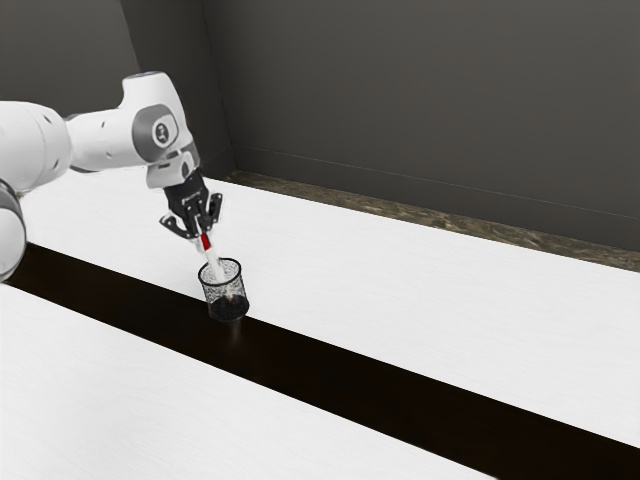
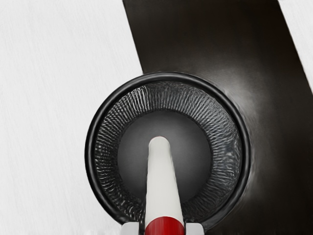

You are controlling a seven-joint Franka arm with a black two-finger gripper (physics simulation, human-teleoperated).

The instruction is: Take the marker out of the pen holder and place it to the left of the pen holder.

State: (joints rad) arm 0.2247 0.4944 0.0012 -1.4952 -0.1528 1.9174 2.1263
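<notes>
The slim, round white marker with a red band [image 1: 211,258] stood tilted, its smooth lower end inside the round black wire-mesh pen holder [image 1: 213,294], its upper part above the rim. The black 2-finger gripper [image 1: 204,232] was clamped on it near the red band, 1 finger against each of 2 sides. The holder had a thick, glossy round rim, finely ribbed mesh walls and a dark, flat bottom. It stood across 1 edge of a long, straight, dark brown stripe [image 1: 350,370], whose surface gave back a soft sheen beside it. The white tabletop [image 1: 450,290], faintly grained, spread on both sides of the stripe. The smooth white arm with grey joint covers [image 1: 100,140] reached in from the exterior view's left. Beyond lay a mottled brown floor [image 1: 450,222] and plain dark grey walls [image 1: 420,100].
</notes>
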